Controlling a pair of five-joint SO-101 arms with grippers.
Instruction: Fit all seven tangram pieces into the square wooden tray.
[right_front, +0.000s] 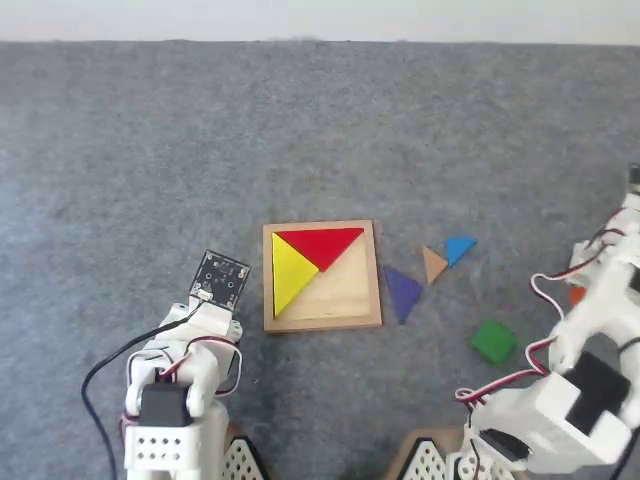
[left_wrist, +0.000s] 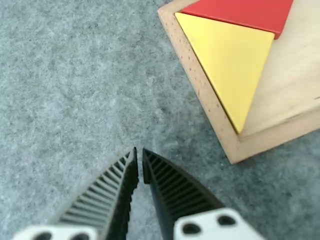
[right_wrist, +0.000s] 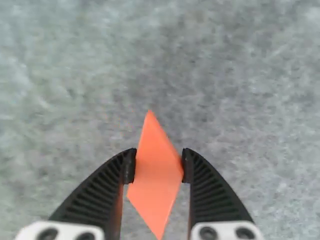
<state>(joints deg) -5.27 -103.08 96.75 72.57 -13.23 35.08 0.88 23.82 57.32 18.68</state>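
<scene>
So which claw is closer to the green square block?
Right. The right claw, gripping an orange piece, is near the green square block; the left claw is across the square wooden tray.

The square wooden tray (right_front: 320, 325) lies flat. Inside it, a big red triangle (right_front: 322, 243) fills the far side and a big yellow triangle (right_front: 288, 275) fills the left side, and the two touch. To the right of the tray lie a purple triangle (right_front: 402, 292), a small tan triangle (right_front: 433, 264), a small blue triangle (right_front: 459, 248) and, nearer, a green square (right_front: 493, 341). The orange parallelogram (right_wrist: 155, 185) is clamped between the jaws of the right gripper (right_wrist: 158, 157).
</scene>
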